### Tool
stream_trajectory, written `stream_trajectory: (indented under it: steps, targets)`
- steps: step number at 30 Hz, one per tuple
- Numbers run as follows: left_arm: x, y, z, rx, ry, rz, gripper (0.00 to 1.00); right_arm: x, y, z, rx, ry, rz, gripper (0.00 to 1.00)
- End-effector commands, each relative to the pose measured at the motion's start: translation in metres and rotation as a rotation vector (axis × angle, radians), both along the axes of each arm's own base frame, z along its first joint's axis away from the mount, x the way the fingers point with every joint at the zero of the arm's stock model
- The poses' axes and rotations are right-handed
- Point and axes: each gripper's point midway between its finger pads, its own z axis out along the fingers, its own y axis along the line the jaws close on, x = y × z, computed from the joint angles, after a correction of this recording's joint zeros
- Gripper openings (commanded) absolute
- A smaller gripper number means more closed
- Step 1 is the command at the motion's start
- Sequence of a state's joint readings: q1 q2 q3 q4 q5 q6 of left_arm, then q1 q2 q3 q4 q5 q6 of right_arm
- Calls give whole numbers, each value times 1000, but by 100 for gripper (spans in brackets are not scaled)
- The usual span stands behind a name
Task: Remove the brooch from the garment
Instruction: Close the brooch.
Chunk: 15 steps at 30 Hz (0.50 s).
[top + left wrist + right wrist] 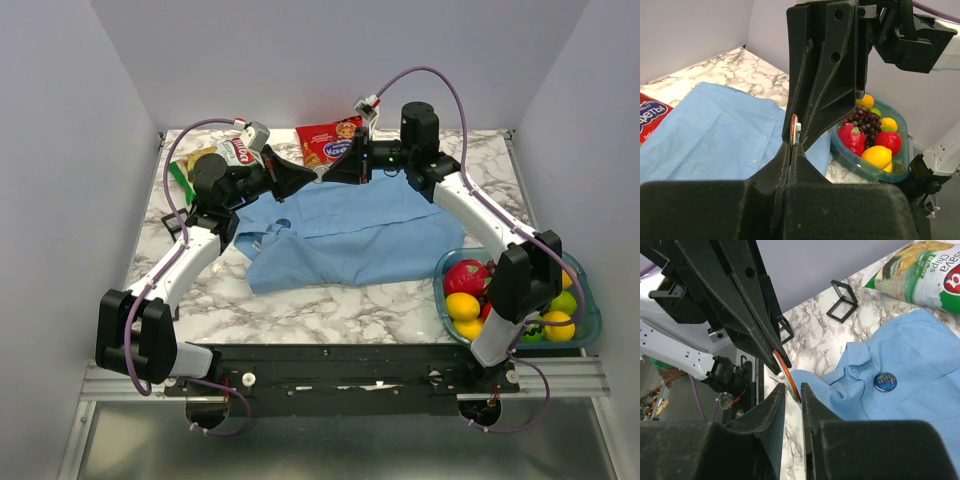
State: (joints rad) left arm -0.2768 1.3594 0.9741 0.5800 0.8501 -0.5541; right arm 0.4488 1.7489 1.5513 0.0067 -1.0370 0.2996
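Note:
The blue shirt [350,235] lies spread on the marble table. The brooch [885,382], a small round dark blue pin, sits on the shirt [920,355] next to the collar. Both grippers meet above the shirt's far edge. My left gripper [305,180] is shut on a thin orange-rimmed disc [794,127] with a white hub. My right gripper [335,172] faces it tip to tip. In the right wrist view its jaws [793,387] stand narrowly apart around the lower edge of the disc [790,382], which tilts between them. Neither gripper touches the blue brooch.
A clear tub of fruit [590,310] stands at the right front, also in the left wrist view [860,167]. A red snack bag [325,140] and a chips bag [215,155] lie at the back. Small black frames [842,300] stand left of the shirt.

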Motion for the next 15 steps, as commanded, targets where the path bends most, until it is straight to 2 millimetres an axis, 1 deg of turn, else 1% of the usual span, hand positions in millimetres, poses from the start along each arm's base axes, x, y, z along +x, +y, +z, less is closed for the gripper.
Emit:
stream_trajectory:
  steps: [1,4,8,13,14,15]
  targets:
    - [-7,-4,12,1,-39,-36,0,13,5,4,7,8,-63,24]
    - [-7,-4,12,1,-37,-34,0,16,5,4,6,11,-87,26]
    - [-5,-4,10,-3,-26,-23,0,5,7,8,20,-27,-15,30]
    - [-4,-3,13,-3,-33,-32,0,1,3,2,-6,-120,13,33]
    - [-4,-3,14,-4,-35,-37,0,-2,1,-2,-19,-104,16,36]
    - [-5,-2,15,-4,-39,-43,0,-2,-1,-2,-23,-109,13,36]
